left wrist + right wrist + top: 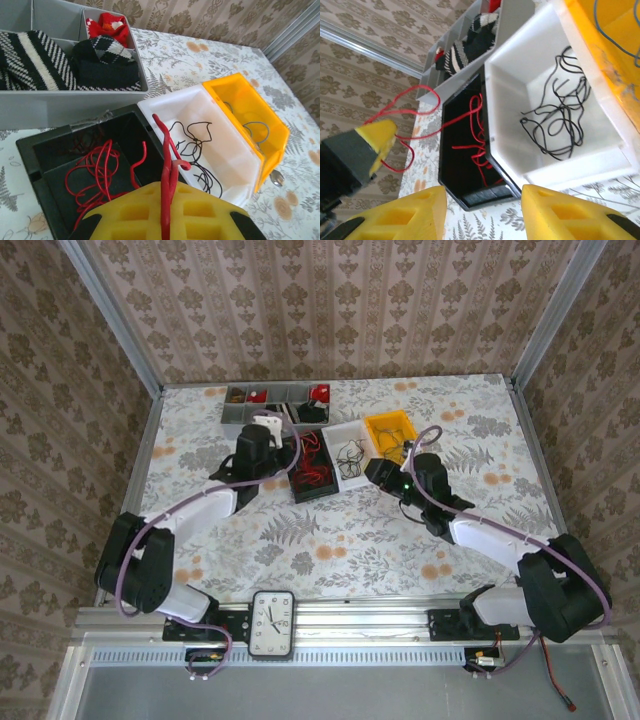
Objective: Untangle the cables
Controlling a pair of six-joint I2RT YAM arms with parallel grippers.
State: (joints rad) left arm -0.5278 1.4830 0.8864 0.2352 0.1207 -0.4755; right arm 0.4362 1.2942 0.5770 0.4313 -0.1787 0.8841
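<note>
The left gripper (167,202) is clamped on one red cable (166,150), which runs from between its yellow pads toward 12 o'clock; its tip ends near where the black bin (30,150) meets the white bin (235,165); loose red cables (95,172) lie in the black bin at 10 o'clock; black cables (192,145) sprawl in the white bin at 1 o'clock; the yellow bin (240,95) sits just beside it at 2 o'clock; the right gripper (482,212) hangs with fingers apart, holding nothing, above those bins' near rims.
</note>
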